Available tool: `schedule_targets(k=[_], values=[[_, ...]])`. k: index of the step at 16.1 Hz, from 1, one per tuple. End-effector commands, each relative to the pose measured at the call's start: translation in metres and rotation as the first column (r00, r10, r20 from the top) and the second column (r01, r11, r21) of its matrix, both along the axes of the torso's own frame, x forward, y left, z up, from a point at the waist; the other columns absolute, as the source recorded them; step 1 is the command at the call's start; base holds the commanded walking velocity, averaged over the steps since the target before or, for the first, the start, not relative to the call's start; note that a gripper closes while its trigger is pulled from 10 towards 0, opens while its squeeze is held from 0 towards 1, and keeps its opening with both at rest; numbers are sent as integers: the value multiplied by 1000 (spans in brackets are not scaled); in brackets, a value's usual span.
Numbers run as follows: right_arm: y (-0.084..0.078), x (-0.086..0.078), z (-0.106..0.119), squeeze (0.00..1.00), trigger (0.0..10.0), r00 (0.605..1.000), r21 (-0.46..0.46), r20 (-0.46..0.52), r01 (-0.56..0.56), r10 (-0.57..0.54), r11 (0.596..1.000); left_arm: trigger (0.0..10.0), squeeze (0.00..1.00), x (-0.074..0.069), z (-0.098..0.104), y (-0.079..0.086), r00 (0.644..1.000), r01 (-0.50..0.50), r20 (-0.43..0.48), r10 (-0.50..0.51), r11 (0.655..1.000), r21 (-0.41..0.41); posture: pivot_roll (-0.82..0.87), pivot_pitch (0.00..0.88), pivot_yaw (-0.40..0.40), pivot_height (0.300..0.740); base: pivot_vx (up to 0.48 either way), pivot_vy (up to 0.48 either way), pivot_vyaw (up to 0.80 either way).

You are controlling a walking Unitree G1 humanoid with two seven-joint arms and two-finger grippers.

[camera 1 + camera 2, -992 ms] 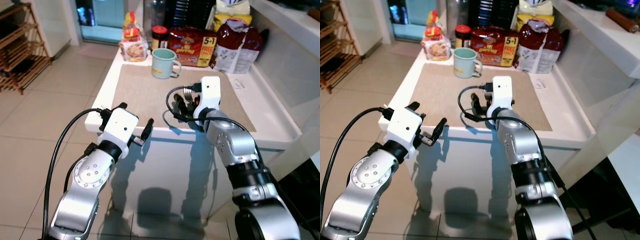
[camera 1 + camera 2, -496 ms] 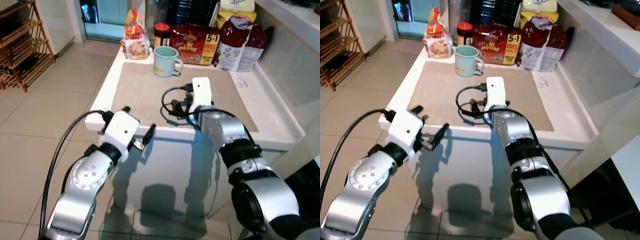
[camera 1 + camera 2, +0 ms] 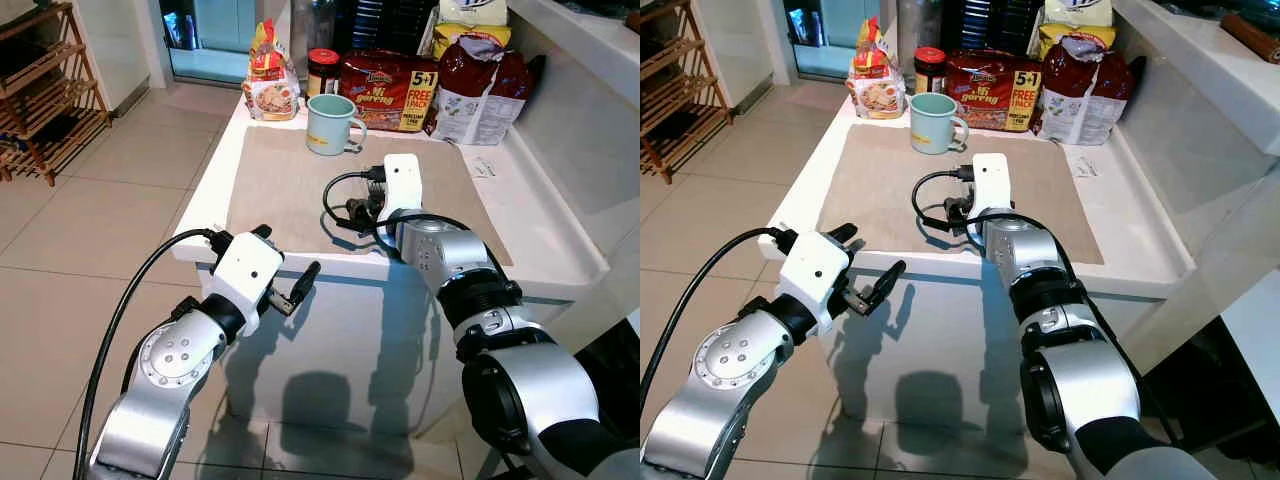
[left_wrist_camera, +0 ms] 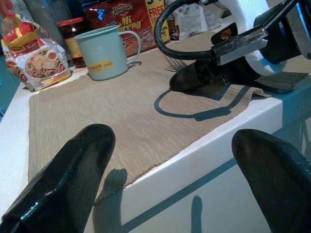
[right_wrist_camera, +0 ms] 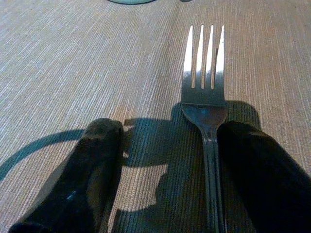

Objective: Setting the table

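Right claw is down low over the beige woven placemat on the white table, near its front edge, and a silver metal fork lies flat on the mat between the two black fingers, tines pointing away toward the far side. The fingers stand apart with a clear gap; the handle runs close beside one finger and well off the other, so nothing is clamped, and whether that finger actually touches the handle I cannot tell. Left claw hovers off the table's near left corner, over the tiled floor, spread wide and holding nothing. At the far end of the mat sits a pale green enamel mug, with a red noodle multipack, a small noodle packet, a dark jar with a red lid and a red-and-white bag lined up behind it. Now the risk: the claw has lowered and narrowed around the fork, so the job is likely a clean grip. Close crooked and that nearby finger could drag the handle, skewing the fork or nudging it toward the near edge. The black cable looped by the wrist might also snag the mat and ruck it up.
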State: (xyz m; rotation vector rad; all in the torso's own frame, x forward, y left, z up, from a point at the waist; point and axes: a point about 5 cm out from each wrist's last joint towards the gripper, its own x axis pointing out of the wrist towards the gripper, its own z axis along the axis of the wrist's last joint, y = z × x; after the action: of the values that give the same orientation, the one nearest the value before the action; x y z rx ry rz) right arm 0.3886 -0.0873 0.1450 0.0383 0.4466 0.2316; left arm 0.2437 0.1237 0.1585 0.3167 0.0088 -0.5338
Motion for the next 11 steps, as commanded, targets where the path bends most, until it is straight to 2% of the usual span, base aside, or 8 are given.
schedule_targets(k=[1, 11], values=[[-6, -2, -9, 0, 0, 998, -8, -59, 26, -26, 1000, 10000, 0, -2, 1, -3, 1000, 25, -7, -25, 1000, -1, 99, 0, -90, 740, 0, 0, 0], [-14, 1, -7, 0, 0, 998, -27, -54, 42, -43, 999, 10000, 0, -1, 1, -2, 1000, 22, -5, -22, 1000, 9, 102, 0, -87, 740, 0, 0, 0]])
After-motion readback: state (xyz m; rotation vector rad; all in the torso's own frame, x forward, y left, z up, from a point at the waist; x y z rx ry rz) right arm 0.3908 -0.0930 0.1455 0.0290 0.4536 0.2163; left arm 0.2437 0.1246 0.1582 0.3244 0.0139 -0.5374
